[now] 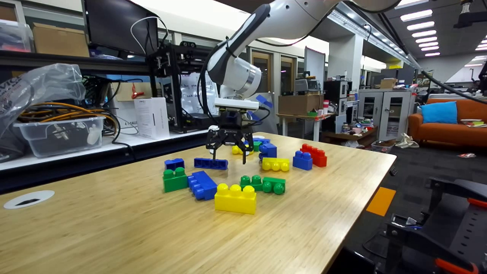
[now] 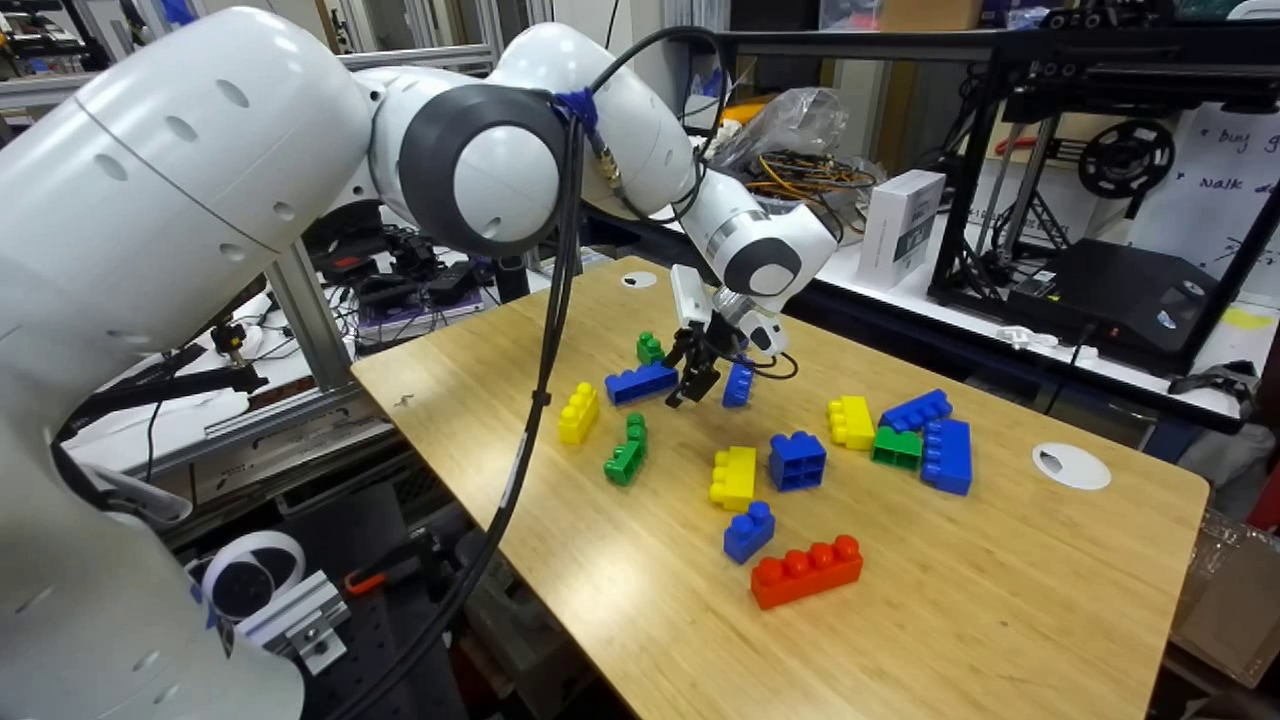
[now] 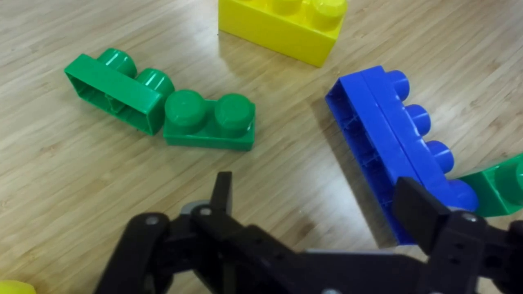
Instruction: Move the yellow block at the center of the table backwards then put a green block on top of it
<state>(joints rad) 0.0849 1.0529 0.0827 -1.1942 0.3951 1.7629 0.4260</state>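
The yellow block (image 1: 235,201) sits upright at lower centre of the frame in an exterior view, on the pale wood of the table (image 1: 133,228); it is bright, glossy and wide, three rounded studs showing along its top; my wrist view catches it at the top edge, partly cut off; a little above and right of it in that exterior view I have an upright green block (image 1: 252,184), small, with two studs, and just beside that a tipped green block (image 1: 274,182) lying on its side; a left-hand green block (image 1: 175,183) stands studs-up left of centre, next to a long blue block (image 1: 205,184); which green one the task means I cannot tell; my arm (image 1: 243,38) spans down from the top right of the frame, bent at the wrist, with the gripper (image 1: 229,157) pointing down at a slant over the table near the centre; its jaws stand wide, the fingers (image 3: 222,194) well parted, and my wrist view shows table wood between them; the finger toward lower right of that view overlaps one end of the long blue block, and whether it touches I cannot tell.
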